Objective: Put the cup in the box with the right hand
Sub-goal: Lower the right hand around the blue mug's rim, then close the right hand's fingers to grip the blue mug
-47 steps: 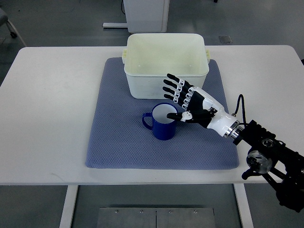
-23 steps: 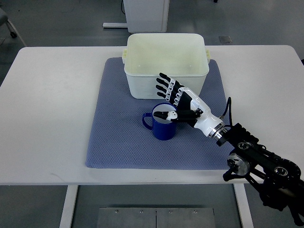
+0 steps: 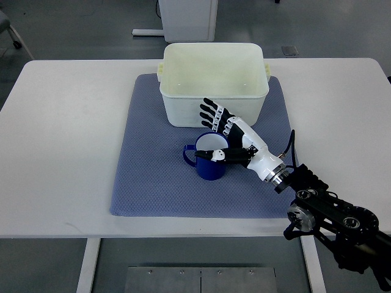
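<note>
A blue cup (image 3: 206, 163) with a white inside stands upright on the blue-grey mat (image 3: 153, 171), its handle pointing left. It sits just in front of the cream box (image 3: 214, 82), which is open and holds nothing. My right hand (image 3: 221, 131) comes in from the lower right and sits at the cup's right rim. Its fingers (image 3: 210, 113) are spread toward the box's front wall and its thumb reaches over the cup's mouth. The hand holds nothing. The left arm is not in view.
The mat lies in the middle of a white table (image 3: 67, 140). My right arm's black joints (image 3: 330, 213) hang over the table's front right edge. A white cabinet base (image 3: 189, 18) stands on the floor behind the table.
My right hand has moved left and slightly toward me, closing in on the cup. The thumb now reaches further over the cup's mouth. The cup has not moved.
</note>
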You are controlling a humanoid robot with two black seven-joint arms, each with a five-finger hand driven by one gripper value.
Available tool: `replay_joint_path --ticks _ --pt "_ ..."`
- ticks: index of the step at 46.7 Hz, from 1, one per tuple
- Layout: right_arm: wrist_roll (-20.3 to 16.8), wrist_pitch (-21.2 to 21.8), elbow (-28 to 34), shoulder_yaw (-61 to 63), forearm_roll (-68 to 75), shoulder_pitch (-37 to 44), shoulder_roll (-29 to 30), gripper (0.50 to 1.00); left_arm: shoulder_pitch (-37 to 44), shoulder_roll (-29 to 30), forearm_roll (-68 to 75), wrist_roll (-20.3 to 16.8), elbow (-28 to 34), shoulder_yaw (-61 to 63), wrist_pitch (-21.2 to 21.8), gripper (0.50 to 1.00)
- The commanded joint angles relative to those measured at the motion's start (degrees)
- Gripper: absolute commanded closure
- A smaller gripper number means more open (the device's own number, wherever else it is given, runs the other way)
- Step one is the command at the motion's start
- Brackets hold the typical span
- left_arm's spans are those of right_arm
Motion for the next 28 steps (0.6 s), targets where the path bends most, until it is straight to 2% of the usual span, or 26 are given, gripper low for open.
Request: replay_joint_path --ticks 1,16,23,28 --pt "1.2 -0.8 -1.1 -1.3 0.1 0.1 0.0 0.500 0.0 0.0 0.0 0.0 0.0 -0.1 0.0 0.500" --pt "1.9 -1.1 -4.0 -4.2 0.0 0.1 0.5 0.500 0.0 0.0 0.0 0.0 0.0 -0.1 0.0 0.500" --pt "1.9 -4.1 -4.7 -6.1 0.1 0.1 1.2 0.500 0.0 0.0 0.0 0.0 0.0 -0.1 0.0 0.500" --pt "1.9 -4.7 -5.3 -6.7 0.1 0.1 2.2 0.500 0.0 0.0 0.0 0.0 0.0 -0.1 0.0 0.500"
